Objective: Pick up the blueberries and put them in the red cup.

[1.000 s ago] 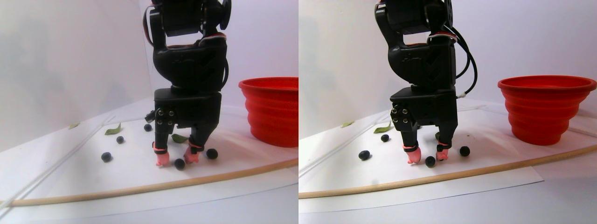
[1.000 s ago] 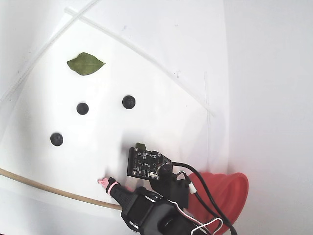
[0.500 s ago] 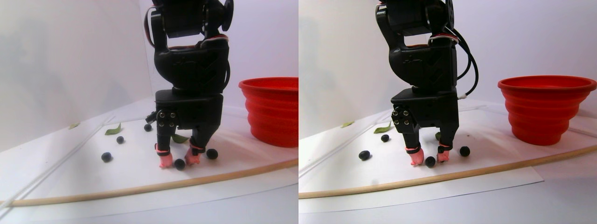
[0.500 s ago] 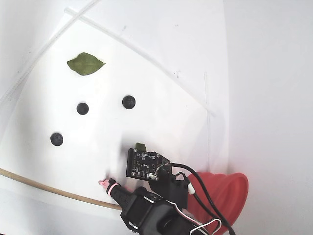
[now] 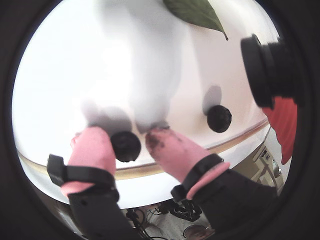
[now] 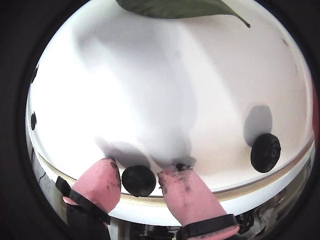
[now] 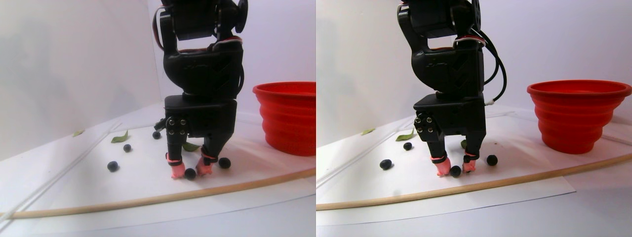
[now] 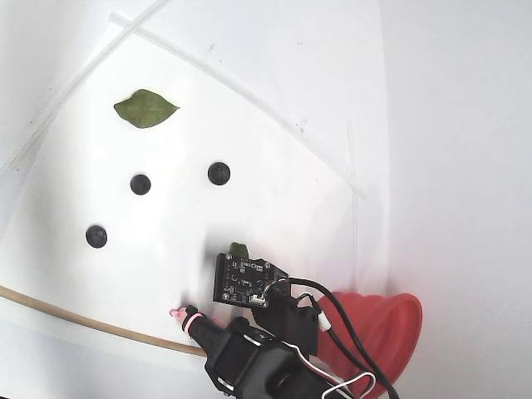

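Leaf (image 8: 145, 108): flat, matte green, pointed oval; lies far left on the white sheet in the fixed view.
Loose berries (image 8: 140, 184): three small round blue-black balls, dull skin, well apart on the sheet, left of the arm.
Gripper (image 5: 134, 145): black body, fingers (image 5: 91, 149) capped in soft pink sleeves, smudged dark, bound with black bands. Tips down at the sheet, jaws narrowly parted, one to each side of a berry; contact with both pads cannot be told.
Berry (image 5: 125, 146): round, dark, between the pink tips, resting on the sheet.
Second berry (image 5: 219, 118): just right of the gripper in the wrist view.
Edge strip (image 7: 148, 200): thin curved tan rod.
Cup (image 7: 575, 116): red, ribbed stepped walls, flared rim; upright, well right of the gripper.
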Robot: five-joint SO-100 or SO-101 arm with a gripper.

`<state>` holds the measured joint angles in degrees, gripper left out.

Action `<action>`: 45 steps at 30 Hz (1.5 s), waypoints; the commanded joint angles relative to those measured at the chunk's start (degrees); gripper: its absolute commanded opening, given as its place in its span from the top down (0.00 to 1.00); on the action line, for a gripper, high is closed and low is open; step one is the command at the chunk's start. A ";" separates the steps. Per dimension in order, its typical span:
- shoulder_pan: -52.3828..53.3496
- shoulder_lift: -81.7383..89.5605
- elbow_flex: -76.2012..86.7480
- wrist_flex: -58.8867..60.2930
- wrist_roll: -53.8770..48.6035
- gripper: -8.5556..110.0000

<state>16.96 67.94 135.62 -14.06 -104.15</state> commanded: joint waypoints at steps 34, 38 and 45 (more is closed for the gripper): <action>0.62 9.14 2.11 2.64 -1.41 0.84; 0.88 11.25 2.11 4.13 -1.32 0.84; 1.58 16.61 1.76 8.53 -1.32 0.84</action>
<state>17.84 77.87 137.90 -6.94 -105.82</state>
